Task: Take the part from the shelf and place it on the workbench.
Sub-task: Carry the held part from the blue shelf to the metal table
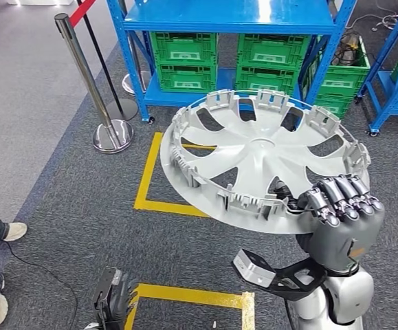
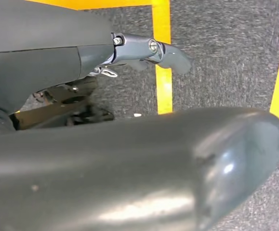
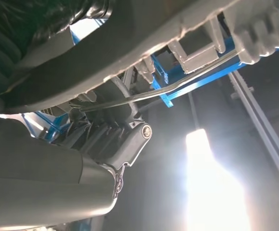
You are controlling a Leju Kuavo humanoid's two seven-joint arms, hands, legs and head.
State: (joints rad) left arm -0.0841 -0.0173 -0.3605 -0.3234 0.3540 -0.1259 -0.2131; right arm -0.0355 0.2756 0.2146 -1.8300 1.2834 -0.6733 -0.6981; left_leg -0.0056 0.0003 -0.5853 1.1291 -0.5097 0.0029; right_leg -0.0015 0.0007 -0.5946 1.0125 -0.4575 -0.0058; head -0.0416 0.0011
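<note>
1. Silver-grey plastic marks the task's part: a large round wheel cover with curved spokes and a ring of clips [image 1: 261, 155], which we see carried in the air, clear of the blue steel shelf [image 1: 227, 20] behind it and above the grey carpet floor [image 1: 56, 206].
2. We see the right hand [image 1: 337, 213] gripping the wheel cover at its near rim, dark fingers curled over the top edge; we judge this edge grip is chosen because the disc is too wide to enclose.
3. We note the cover tilts slightly, inner face up, and extends from the right hand forward and toward the robot's left; nearly all of its weight therefore hangs to one side of the grip.
4. In the right wrist view, the right hand's fingers [image 3: 105, 134] lie against the underside of the rim, so we read the rim as pinched between fingers above and below.
5. We see the left hand [image 1: 115, 299] hanging low by the yellow floor tape [image 1: 186, 295], well apart from the cover; the left wrist view shows fingers [image 2: 141, 48] extended with nothing held, so we judge it open.
6. We see green plastic crates [image 1: 183, 58] resting on the shelf's lower tier; the workbench appears nowhere, so we judge placement remains ahead.
</note>
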